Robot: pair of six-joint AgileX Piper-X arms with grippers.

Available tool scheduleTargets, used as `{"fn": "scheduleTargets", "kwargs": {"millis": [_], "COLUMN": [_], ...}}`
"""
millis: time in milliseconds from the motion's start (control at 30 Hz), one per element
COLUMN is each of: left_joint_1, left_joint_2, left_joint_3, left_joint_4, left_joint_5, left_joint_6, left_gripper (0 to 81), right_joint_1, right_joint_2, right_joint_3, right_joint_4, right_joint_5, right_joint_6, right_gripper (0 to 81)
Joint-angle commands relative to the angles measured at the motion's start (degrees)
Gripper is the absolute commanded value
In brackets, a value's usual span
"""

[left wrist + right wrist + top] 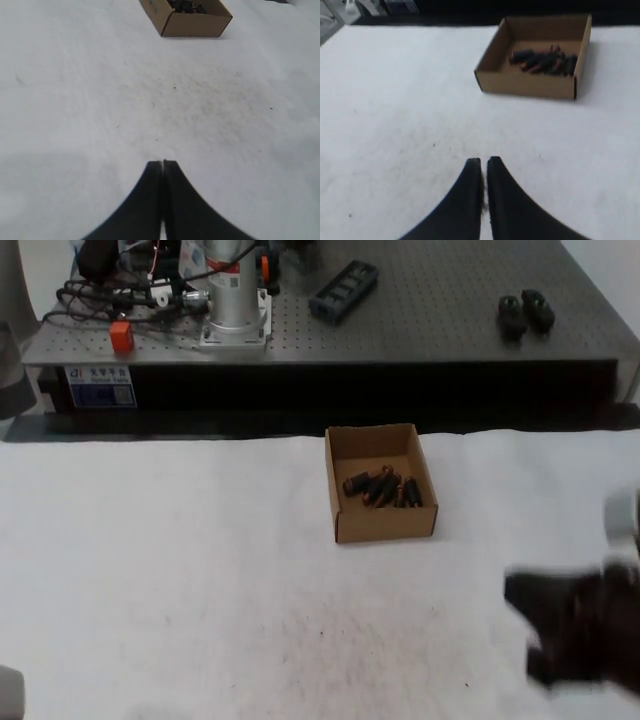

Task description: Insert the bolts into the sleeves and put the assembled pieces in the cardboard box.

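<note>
My left claw [163,162] is pinched shut, its two smooth black fingers [145,200] meeting along a thin seam with nothing between them. It hangs over the white cloth [75,75], a soft, felt-like sheet with a faint nap and a scatter of dark specks. My right claw [484,160] is drawn in narrow too, with only a thin slit between its tapered matte tips, and it holds nothing. It is also above the cloth [395,100].

The cardboard box [525,85] sits on the cloth, well apart from both claws. It is a shallow, open-topped tray of plain brown card with straight walls and crisp folded corners. Inside lie the assembled pieces [545,60]: short dark cylinders with hints of red at their ends, bunched side by side against one wall. My left wrist catches the same box [195,25] by one corner, with the dark pieces [185,6] just peeking over the rim.

From above, the box [385,523] stands at the far edge of the cloth [200,570], the pieces [385,488] clustered in it. One of my arms [585,635] shows as a dark blurred bulk at the near right. Behind the cloth runs a grey metal plate [420,315] dotted with holes. It carries a silver post [235,290], a small orange block [121,335], a black ribbed tray [343,290] and two small black parts [525,312].
</note>
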Motion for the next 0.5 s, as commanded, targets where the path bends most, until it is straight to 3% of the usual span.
{"fn": "scheduleTargets", "kwargs": {"millis": [0, 233, 467], "left_joint_1": [0.3, 0.3, 0.3], "left_joint_2": [-0.5, -0.5, -0.5], "left_joint_3": [0.3, 0.3, 0.3], "left_joint_4": [-0.1, -0.1, -0.1], "left_joint_5": [-0.6, -0.6, -0.6], "left_joint_6": [-0.4, -0.4, -0.4], "left_gripper": [0.7, 0.7, 0.7], "right_joint_1": [0.0, 0.0, 0.0], "right_joint_2": [-3.6, -10.6, -10.8], "right_joint_3": [2.8, 10.5, 11.0], "right_joint_4": [1.4, 2.1, 2.1], "right_joint_5": [-2.5, -5.7, -16.6], "right_joint_6": [1.5, 21.5, 59.6], "right_gripper": [4.9, 4.9, 4.9]}}
